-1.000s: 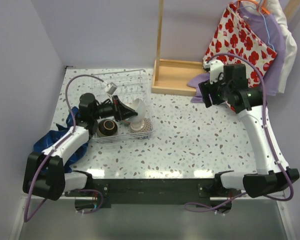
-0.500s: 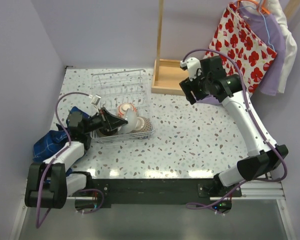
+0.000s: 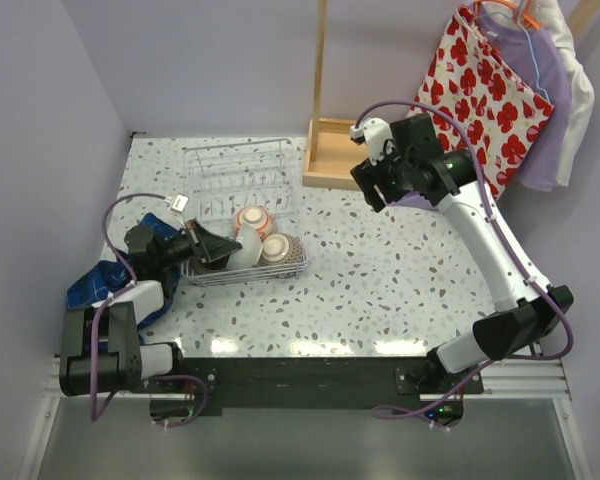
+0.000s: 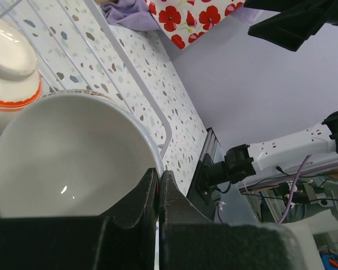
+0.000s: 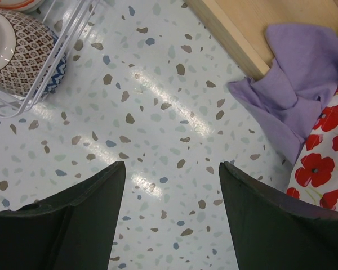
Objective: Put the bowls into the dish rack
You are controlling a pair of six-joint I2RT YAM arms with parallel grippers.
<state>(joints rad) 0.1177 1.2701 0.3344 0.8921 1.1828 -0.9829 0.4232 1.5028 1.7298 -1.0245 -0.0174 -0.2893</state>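
Observation:
The clear dish rack (image 3: pixel 242 172) stands at the table's left. My left gripper (image 3: pixel 218 248) reaches into its near end and is shut on the rim of a white bowl (image 3: pixel 242 251), which is tipped on its side. The left wrist view shows that bowl's pale inside (image 4: pixel 67 163) with the jaws pinched on its edge. A red-banded bowl (image 3: pixel 252 219) (image 4: pixel 8 62) stands just behind it, and a brown net-patterned bowl (image 3: pixel 280 250) (image 5: pixel 22 50) lies at the rack's near right corner. My right gripper (image 3: pixel 370 187) (image 5: pixel 172 169) hangs open over bare table, right of the rack.
A shallow wooden box (image 3: pixel 345 152) (image 5: pixel 242 22) sits at the back with a purple cloth (image 5: pixel 293 84) spilling over its edge. A red-flowered bag (image 3: pixel 480 80) hangs at the back right. Blue cloth (image 3: pixel 98 282) lies left of the rack, under my left arm.
My left gripper has drawn back leftward and lowered the white bowl into the rack's near end. My right arm has shifted a little left, still near the hanging bag.

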